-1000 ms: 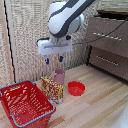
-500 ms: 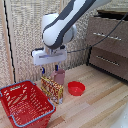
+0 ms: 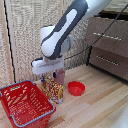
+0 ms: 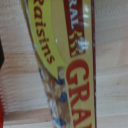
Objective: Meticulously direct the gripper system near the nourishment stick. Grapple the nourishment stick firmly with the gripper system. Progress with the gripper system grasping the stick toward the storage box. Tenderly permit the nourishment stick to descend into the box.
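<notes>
The nourishment stick (image 3: 52,90) is a yellow-orange packet with red edges. It stands upright on the wooden surface, just to the exterior view's right of the storage box (image 3: 24,103), a red mesh basket with a grey-blue rim. The gripper system (image 3: 50,75) hangs directly over the packet. Its white flat body is just above the packet's top, and its short dark fingers, held apart, reach down to the top edge. In the wrist view the packet (image 4: 65,65) fills the frame very close, with printed letters showing. The dark tip of one finger is seen there at the left edge.
A pink mug (image 3: 61,77) stands right behind the packet. A small red round bowl (image 3: 76,88) lies to the exterior view's right of it. A cupboard wall stands behind, and a dark drawer unit (image 3: 107,47) is at the exterior view's right.
The gripper has come down and slightly toward the exterior view's left, from well above the packet to its top. The packet, mug, bowl and basket have not moved.
</notes>
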